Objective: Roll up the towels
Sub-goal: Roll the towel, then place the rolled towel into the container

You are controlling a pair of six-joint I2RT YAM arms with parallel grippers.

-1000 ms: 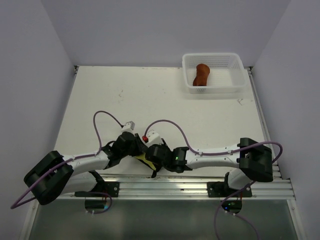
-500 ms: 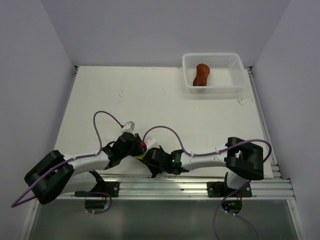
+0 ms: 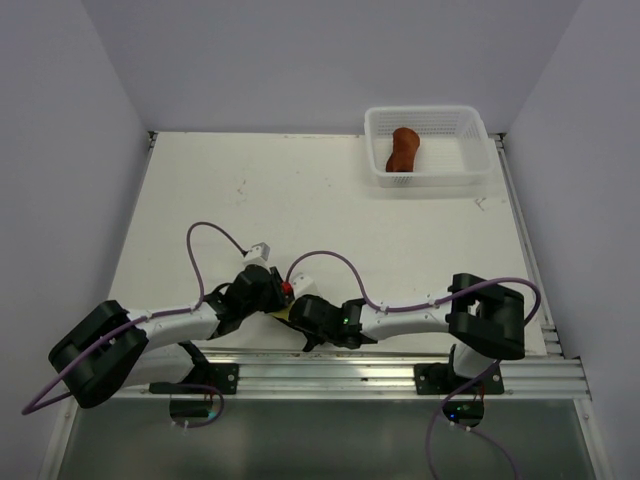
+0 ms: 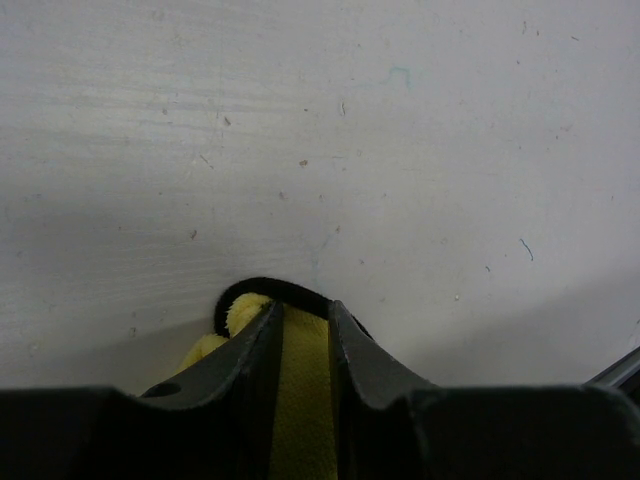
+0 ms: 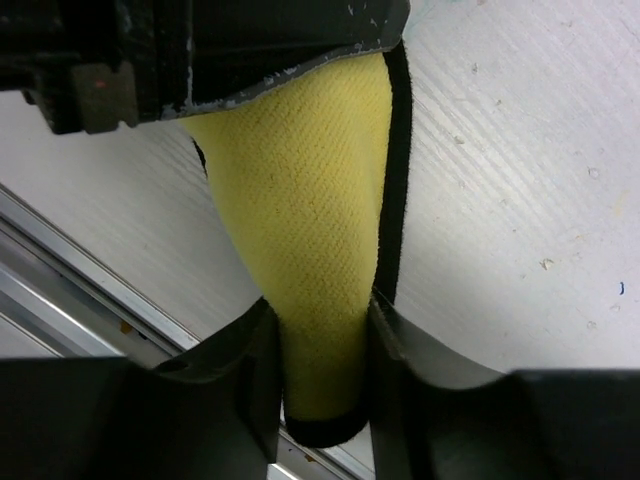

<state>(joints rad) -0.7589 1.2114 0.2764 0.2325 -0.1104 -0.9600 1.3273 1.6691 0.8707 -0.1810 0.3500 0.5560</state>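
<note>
The white mesh basket [image 3: 432, 179] sits at the far right corner of the worktop [image 3: 330, 205]; inside it, toward its left side, lies the rust-brown towel [image 3: 403, 148], bunched into a short roll. The yellow towel [image 5: 318, 200] is well apart from the basket, across the worktop toward the near edge and to the basket's left, where both arms meet. The left end effector [image 4: 300, 322] has its fingers drawn narrow with a strip of the yellow cloth pinched between them, the dark edging curling out just past the tips onto the worktop. The right end effector [image 5: 320, 335] is closed on the other end of the same towel; its two fingers press against either side of the cloth, which tapers into the gap; the cloth stretches from there up to the left end effector's dark body, dark edging running along its right side.
</note>
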